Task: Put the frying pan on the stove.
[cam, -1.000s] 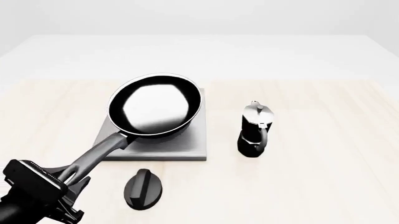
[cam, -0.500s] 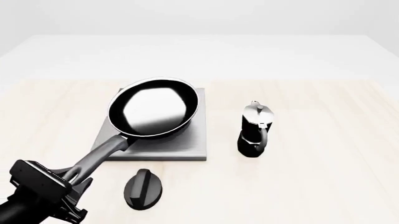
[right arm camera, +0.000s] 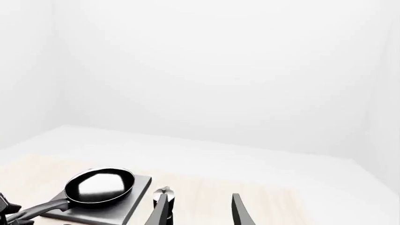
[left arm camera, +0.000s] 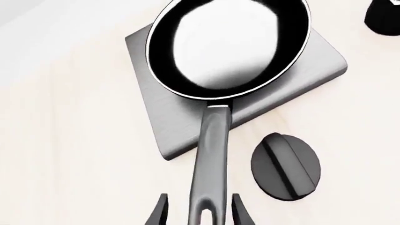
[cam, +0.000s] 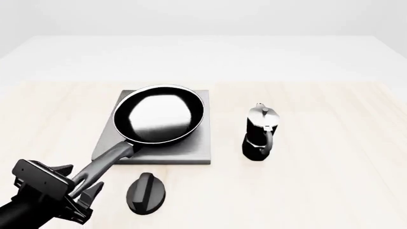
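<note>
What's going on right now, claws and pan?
Left claw open around handle end. Right claw open, idle, up high. Frying pan over stove. Knob and moka pot nearby, not blocking.

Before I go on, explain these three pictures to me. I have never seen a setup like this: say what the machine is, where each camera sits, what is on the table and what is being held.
These are simulator renders of two robot arms at a table. One picture is from a fixed front camera looking forward and down. The other two come from small cameras behind each arm's pincer.

On the table lie a grey stove, a frying pan over it, a moka pot to its right, and a black knob in front.

The left pincer comes in at the front view's lower left, its fingers either side of the pan's handle; they look apart in its own camera, so whether it grips is unclear. The right pincer shows only in its own camera, open and holding nothing, high above the table.
</note>
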